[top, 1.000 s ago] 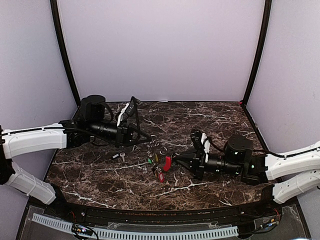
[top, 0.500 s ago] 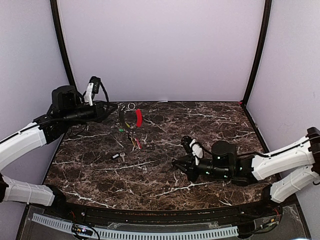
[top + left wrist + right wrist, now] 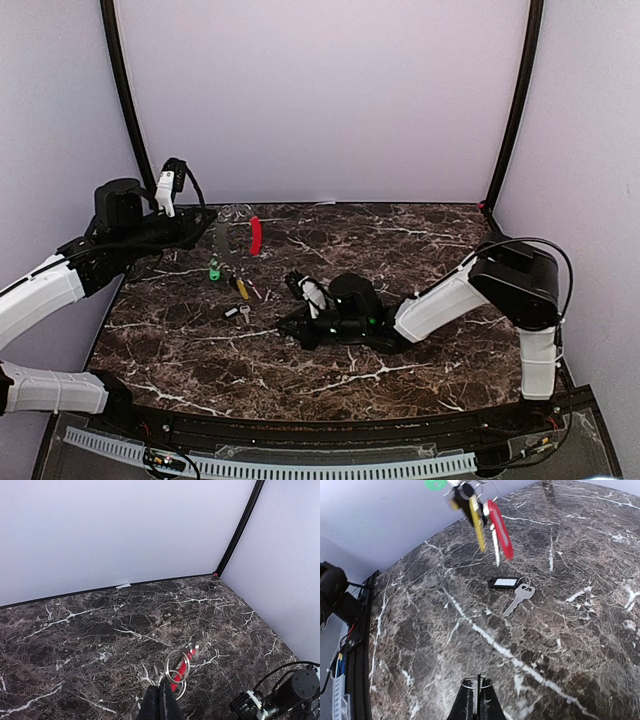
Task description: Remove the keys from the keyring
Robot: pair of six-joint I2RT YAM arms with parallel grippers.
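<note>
My left gripper point(image 3: 207, 222) is raised at the back left, shut on the keyring point(image 3: 232, 213). In the left wrist view the shut fingers point(image 3: 160, 702) pinch silver rings point(image 3: 178, 666) with a red piece point(image 3: 181, 670). The keys point(image 3: 240, 284) hang below it: green point(image 3: 213, 270), yellow and red point(image 3: 256, 236) covers. They show at the top of the right wrist view point(image 3: 479, 525). My right gripper point(image 3: 286, 325) lies low over the table's middle. Its shut fingertips point(image 3: 477, 692) hold a small silver ring point(image 3: 476, 681).
A loose silver key point(image 3: 243, 311) with a dark tag point(image 3: 506, 582) lies flat on the marble table point(image 3: 420, 240), between the two grippers. The key also shows in the right wrist view point(image 3: 520, 597). Black frame posts point(image 3: 130, 110) stand at the back corners.
My left arm carried the bunch of keys through the air to the back left. My right arm moved left across the table, coming down low.
</note>
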